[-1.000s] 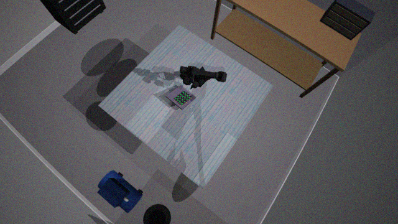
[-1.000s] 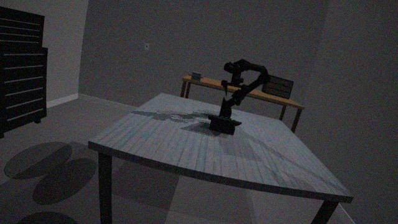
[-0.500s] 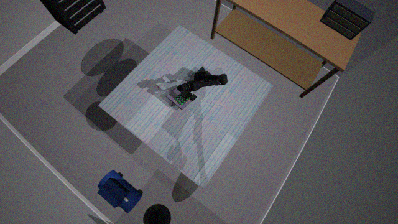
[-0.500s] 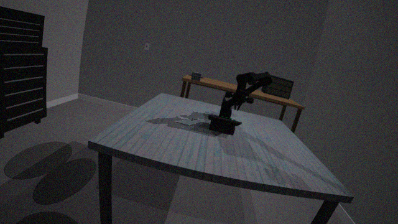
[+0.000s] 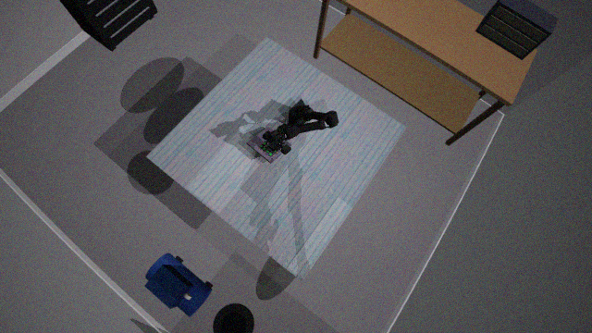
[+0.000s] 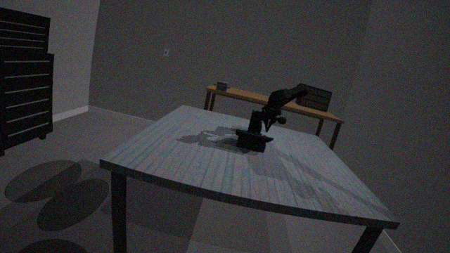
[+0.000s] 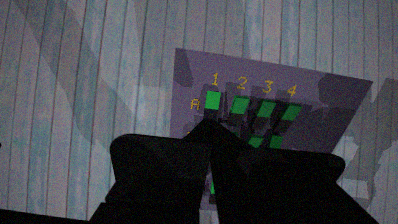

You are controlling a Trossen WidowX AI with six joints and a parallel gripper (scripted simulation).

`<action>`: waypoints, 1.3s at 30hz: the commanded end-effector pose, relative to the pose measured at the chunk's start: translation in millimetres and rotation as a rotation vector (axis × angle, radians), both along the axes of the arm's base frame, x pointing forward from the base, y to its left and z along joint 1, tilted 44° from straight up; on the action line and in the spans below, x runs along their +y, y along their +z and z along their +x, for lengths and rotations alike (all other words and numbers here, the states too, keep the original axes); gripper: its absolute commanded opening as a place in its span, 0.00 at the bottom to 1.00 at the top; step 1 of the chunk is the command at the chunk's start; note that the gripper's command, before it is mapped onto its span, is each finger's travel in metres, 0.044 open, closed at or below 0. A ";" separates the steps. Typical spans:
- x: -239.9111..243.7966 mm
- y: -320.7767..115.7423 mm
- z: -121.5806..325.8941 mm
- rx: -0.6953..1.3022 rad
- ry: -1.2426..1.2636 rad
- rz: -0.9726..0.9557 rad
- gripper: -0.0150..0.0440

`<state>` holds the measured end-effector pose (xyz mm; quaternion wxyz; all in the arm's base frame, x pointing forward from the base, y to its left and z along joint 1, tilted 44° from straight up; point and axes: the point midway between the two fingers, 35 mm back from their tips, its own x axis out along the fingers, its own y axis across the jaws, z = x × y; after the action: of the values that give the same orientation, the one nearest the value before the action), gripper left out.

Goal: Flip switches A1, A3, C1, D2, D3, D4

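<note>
Gripper: black, fingers pressed together with nothing between them, tip low over the far-left part of the panel, just below the switch at A1.
Panel: purple, flat on the counter, yellow column numbers 1 to 4 and the letter A showing; nearer rows mostly hidden under the gripper.
Switch A1: green, just beyond the gripper tip.
Row A switches: green, side by side.
Counter: pale striped boards, crossed by shadows.
</note>
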<state>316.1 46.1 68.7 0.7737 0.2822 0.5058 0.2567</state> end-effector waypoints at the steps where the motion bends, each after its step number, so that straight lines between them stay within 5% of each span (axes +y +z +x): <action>1: 1.0 -6.4 -1.3 0.017 -0.006 -0.002 0.25; 39: 9.7 -14.6 2.9 0.016 -0.006 -0.002 0.25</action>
<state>319.1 56.3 55.4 0.7705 0.2852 0.5099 0.2550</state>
